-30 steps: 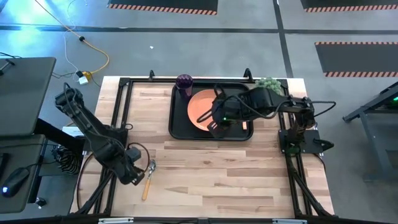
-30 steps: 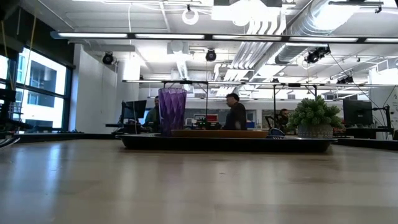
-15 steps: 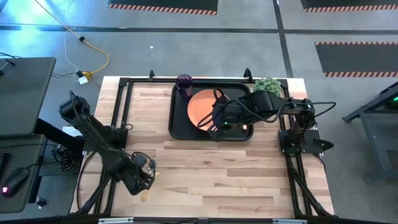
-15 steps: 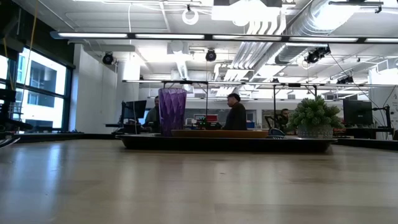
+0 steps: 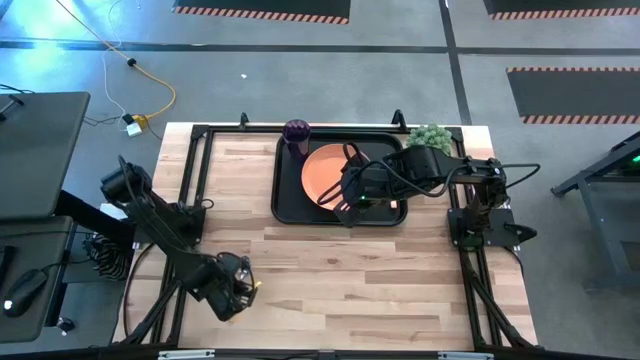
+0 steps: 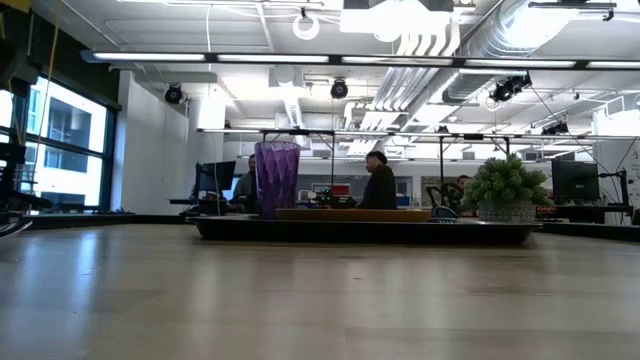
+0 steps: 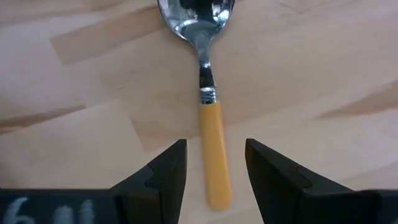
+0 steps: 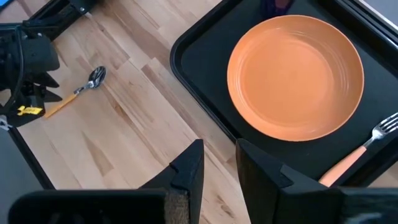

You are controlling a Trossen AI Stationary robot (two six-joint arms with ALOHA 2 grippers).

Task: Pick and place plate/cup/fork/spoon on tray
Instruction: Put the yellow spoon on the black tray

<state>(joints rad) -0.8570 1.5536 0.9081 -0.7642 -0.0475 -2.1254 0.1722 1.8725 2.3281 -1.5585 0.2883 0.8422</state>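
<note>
Spoon (image 7: 210, 118) lies on the table (image 5: 330, 270) at about 8 o'clock, the left gripper (image 7: 212, 163) hovering above with fingers spread astride its handle. At 12 o'clock the tray (image 5: 288, 205) carries cup (image 5: 296, 132), plate (image 5: 322, 172) and fork (image 8: 362, 148); right gripper (image 8: 217, 163) above it, jaws parted, empty.

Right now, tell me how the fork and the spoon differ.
The fork lies on the tray beside the plate; the spoon lies on the bare table. The open left gripper straddles the spoon's handle; the open right gripper is not around the fork. Both have orange handles.
</note>
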